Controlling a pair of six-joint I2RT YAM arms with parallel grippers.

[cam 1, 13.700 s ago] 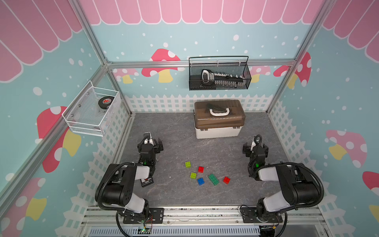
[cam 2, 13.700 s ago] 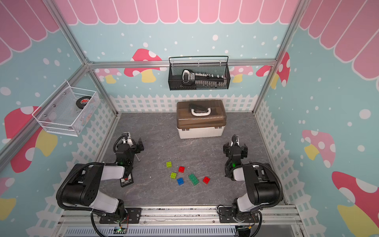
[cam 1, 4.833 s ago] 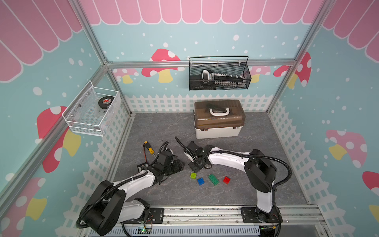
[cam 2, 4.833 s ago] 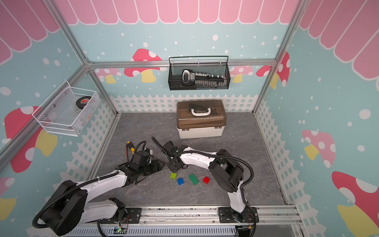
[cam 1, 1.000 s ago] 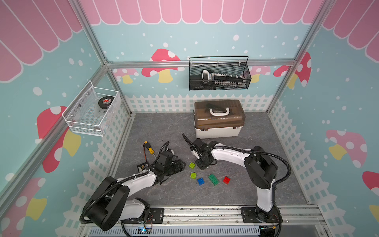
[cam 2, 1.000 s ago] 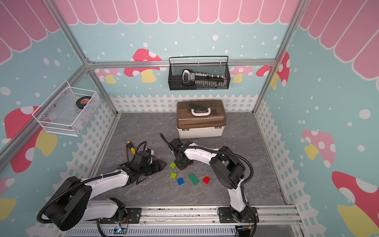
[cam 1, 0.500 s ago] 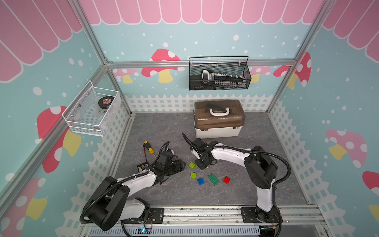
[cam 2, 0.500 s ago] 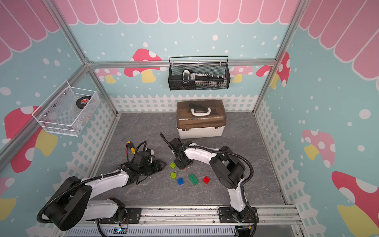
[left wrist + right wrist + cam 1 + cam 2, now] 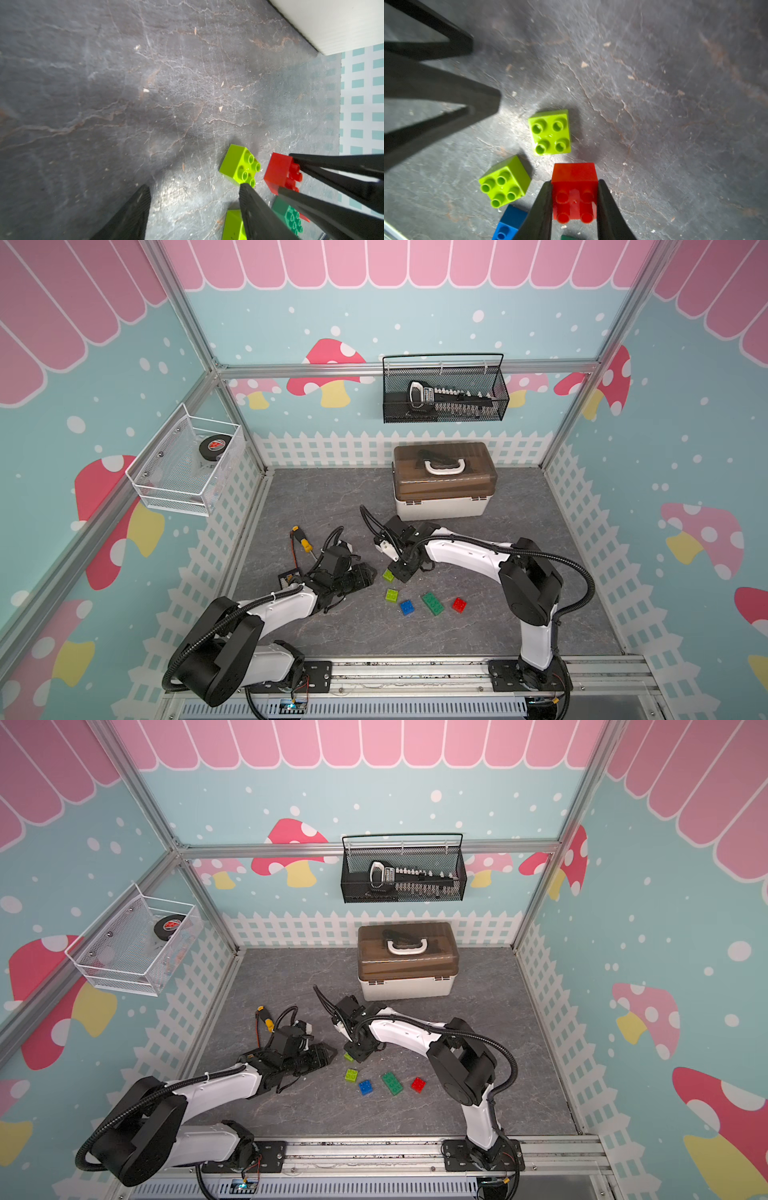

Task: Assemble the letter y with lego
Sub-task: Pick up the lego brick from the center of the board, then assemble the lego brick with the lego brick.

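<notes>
Pickup step: right end effector (image 9: 574, 182) clamps 1 red brick (image 9: 574, 205), left end effector (image 9: 194, 187) sits apart and empty; next likely means aligning it over the lime brick (image 9: 550, 133) just ahead.

Teal walls (image 9: 415, 315) with pink scallops and mushrooms rise above a white picket fence (image 9: 332, 448) border; the desk (image 9: 324, 497) is grey, veined like slate, evenly lit.

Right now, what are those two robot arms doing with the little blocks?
The right gripper is pinching one red Lego brick between its fingers. The left gripper hovers open and empty close by. Two lime green bricks, a blue brick, a dark green brick and another red brick lie loose on the grey table. Nothing is joined yet.
</notes>
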